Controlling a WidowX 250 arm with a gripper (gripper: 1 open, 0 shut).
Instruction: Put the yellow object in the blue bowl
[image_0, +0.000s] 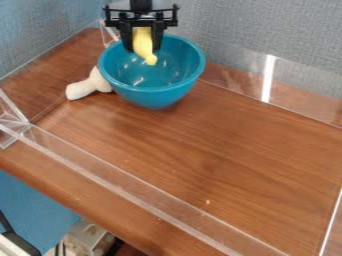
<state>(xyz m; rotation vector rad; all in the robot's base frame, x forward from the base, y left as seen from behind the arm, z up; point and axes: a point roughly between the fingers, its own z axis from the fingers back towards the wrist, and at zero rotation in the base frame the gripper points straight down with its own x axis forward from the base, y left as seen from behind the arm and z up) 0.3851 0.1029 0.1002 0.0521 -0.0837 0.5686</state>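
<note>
Hand (143, 40) clamping yellow object (144, 47) over blue bowl (154, 75)

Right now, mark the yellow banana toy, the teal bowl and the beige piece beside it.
small curved bright yellow banana toy (144, 44), camera view, on its middle, between the tool's fingers.
round deep teal-blue plastic bowl (160, 93), camera view, on its front outer wall.
pale beige mushroom-like piece (84, 88), camera view, on its stem.

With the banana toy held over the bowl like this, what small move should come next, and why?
Probably open the claw. It is shut on the yellow banana toy, which hangs over the far inside of the blue bowl, so letting go should drop it in.
</note>
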